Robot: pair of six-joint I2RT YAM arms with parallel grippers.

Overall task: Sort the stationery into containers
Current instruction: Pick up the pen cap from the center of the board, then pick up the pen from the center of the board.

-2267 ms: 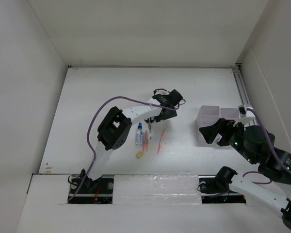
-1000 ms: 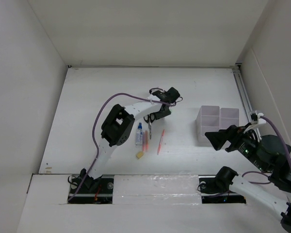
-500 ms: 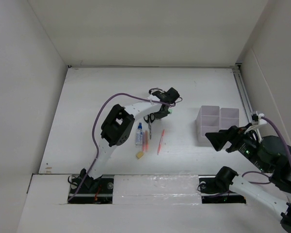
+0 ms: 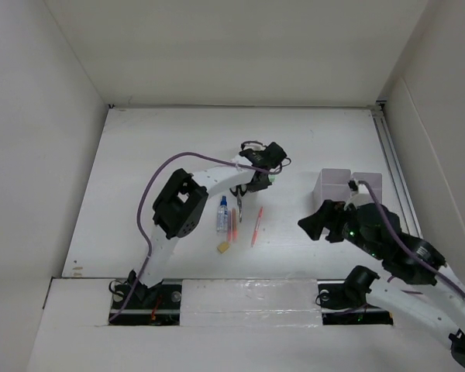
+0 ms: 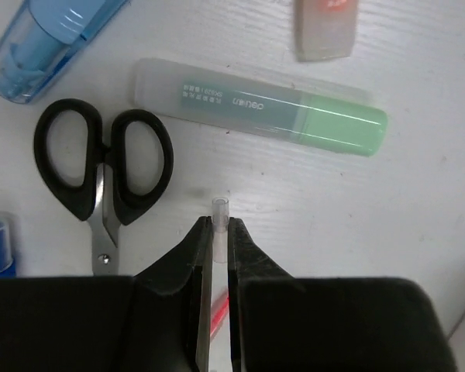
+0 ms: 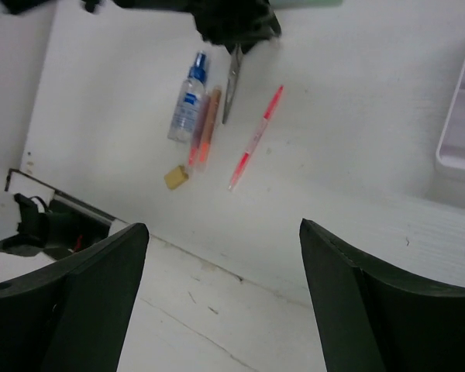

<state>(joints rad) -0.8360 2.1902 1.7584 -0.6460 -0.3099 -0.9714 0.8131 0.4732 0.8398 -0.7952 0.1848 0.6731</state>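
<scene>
Looking at your left gripper (image 5: 219,226), you are seeing its jaws pinching a small, thin clear piece, close over the white desk (image 5: 418,232), with the black-handled scissors (image 5: 101,163) and the green marker (image 5: 294,112) lying just beside it. Your right gripper (image 6: 221,232) is hanging wide open and holding nothing, near the translucent bins (image 4: 337,184). The glue bottle (image 6: 187,97), the orange pens (image 6: 205,128), a red pen (image 6: 256,139) and the yellow eraser (image 6: 177,177) are lying on the desk, well apart from the bins. Plain white walls (image 4: 31,116) are enclosing the desk.
</scene>
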